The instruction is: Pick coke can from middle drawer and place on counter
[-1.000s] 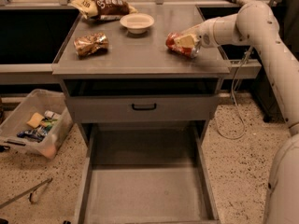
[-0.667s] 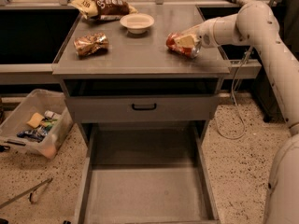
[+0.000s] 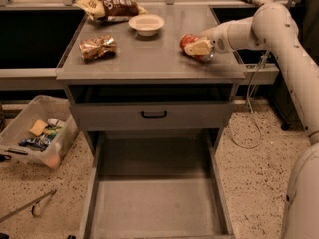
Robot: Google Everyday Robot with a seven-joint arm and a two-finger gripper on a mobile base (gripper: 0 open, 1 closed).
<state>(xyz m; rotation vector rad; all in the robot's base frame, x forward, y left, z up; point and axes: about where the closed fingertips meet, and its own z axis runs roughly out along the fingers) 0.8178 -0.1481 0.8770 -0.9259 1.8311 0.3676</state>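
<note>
Red can (image 3: 187,41) sits tilted on the counter's (image 3: 149,59) right side, between the opening cream fingers of the gripper (image 3: 196,48); the drawer (image 3: 154,208) below stands pulled out.

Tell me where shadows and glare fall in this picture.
Camera view: the counter is evenly lit, no hard glare; the gap under it is in deep shadow; the middle drawer is dimmer; the gripper, at the coke can on the counter's right side, casts a small shadow.
</note>
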